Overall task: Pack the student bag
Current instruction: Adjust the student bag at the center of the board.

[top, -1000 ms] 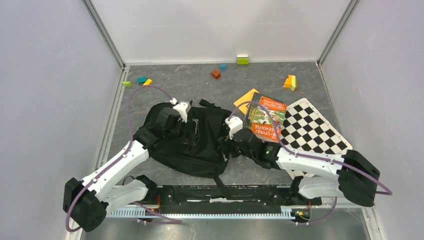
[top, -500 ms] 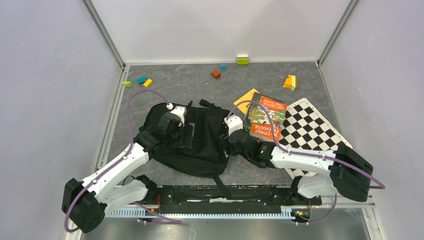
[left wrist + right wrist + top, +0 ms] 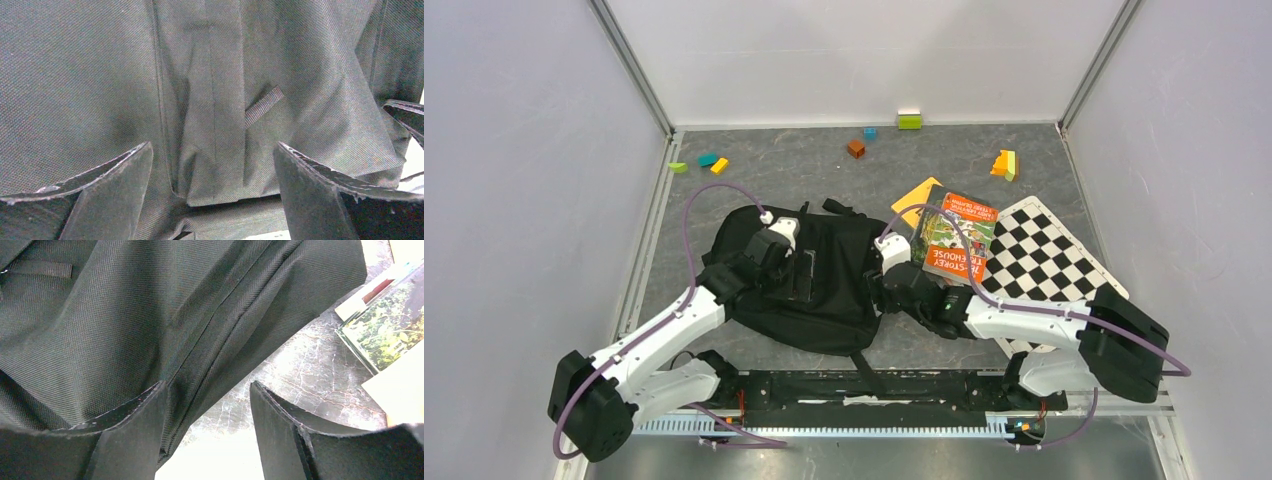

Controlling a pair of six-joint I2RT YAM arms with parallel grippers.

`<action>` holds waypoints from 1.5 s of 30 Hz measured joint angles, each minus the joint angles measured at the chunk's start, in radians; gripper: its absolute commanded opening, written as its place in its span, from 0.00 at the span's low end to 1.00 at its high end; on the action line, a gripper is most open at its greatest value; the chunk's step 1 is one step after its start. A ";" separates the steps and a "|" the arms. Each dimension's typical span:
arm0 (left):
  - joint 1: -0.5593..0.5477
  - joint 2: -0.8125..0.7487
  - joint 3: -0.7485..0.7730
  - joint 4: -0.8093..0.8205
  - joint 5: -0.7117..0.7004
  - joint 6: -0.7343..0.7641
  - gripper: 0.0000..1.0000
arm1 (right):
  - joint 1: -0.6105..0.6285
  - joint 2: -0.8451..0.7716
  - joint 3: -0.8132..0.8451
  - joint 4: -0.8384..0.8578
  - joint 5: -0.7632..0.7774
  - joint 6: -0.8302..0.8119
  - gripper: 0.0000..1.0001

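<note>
The grey marbled worktop (image 3: 824, 165) carried the student bag (image 3: 824, 310) lying flat at near centre, with a checkered board (image 3: 1054, 262) and a book (image 3: 939, 245) to its right. The left fingers (image 3: 115, 185) hung spread over its front fabric. The right fingers (image 3: 135, 425), also apart, straddled its right edge, pinching nothing. The step was probably opening the bag, which next called for finding and gripping a zipper pull.

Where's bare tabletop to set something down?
Free: grey marbled tabletop between the black fabric backpack and the far row of small coloured blocks; also left of the backpack. Crowded: right side, where orange book and black-and-white checkered board lie.
</note>
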 measured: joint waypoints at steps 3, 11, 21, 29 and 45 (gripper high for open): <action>0.000 0.000 -0.006 0.000 0.004 -0.004 0.96 | 0.000 0.018 -0.002 0.019 -0.002 -0.002 0.52; 0.000 -0.126 0.023 -0.072 -0.033 -0.026 1.00 | -0.004 0.111 0.080 -0.010 0.032 -0.127 0.00; 0.280 -0.157 0.224 -0.169 -0.119 0.058 1.00 | -0.073 0.097 0.282 -0.041 0.064 -0.479 0.00; 0.628 -0.040 0.214 -0.145 0.006 0.098 1.00 | -0.080 0.069 0.286 -0.045 0.041 -0.651 0.00; 0.733 0.051 0.056 -0.026 0.222 0.026 0.24 | -0.059 -0.050 0.286 -0.129 -0.146 -0.676 0.00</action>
